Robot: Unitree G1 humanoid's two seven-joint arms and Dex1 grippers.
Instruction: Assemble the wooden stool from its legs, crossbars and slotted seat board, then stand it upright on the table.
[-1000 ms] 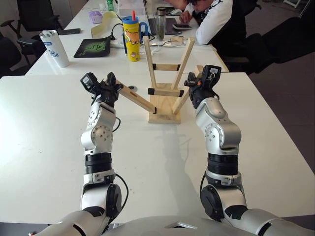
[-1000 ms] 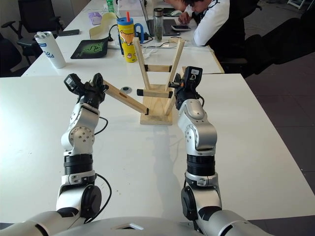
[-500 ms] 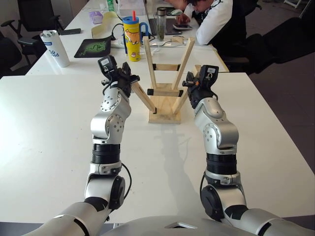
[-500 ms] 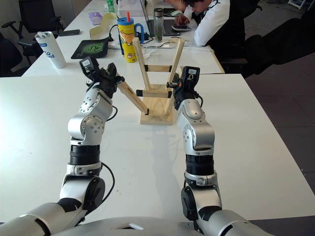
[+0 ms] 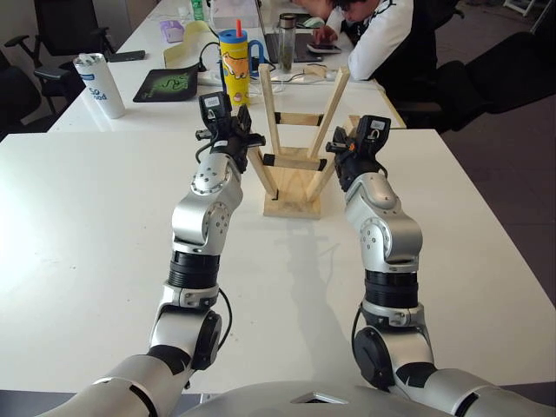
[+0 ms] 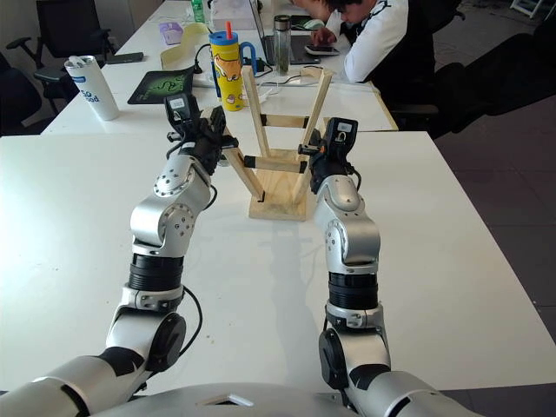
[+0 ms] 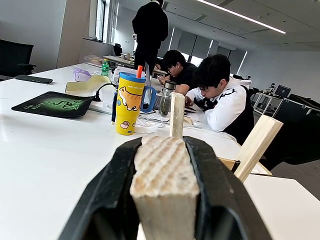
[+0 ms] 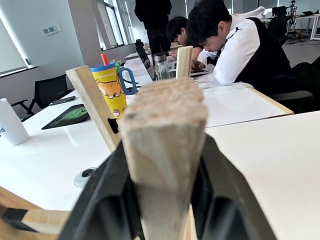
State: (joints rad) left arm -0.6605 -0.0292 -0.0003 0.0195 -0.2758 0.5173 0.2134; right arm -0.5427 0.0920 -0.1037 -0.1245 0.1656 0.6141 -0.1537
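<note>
Yellow cup (image 5: 232, 69) beyond stool (image 5: 291, 202) (legs up)

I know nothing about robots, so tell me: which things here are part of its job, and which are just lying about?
Job: seat board, legs, crossbars, left gripper, right gripper.
Lying about: yellow cup, white tumbler, mouse pad, bottle.

Both arms stretch forward and angle slightly inward, with the elbows low and the forearms rising toward the wrists. The left gripper (image 5: 234, 142) and the right gripper (image 5: 346, 155) are near each other. Each has its jaws clamped tight, the left on the left-hand stool leg (image 5: 259, 175) and the right on the right-hand stool leg (image 5: 322, 183).
</note>
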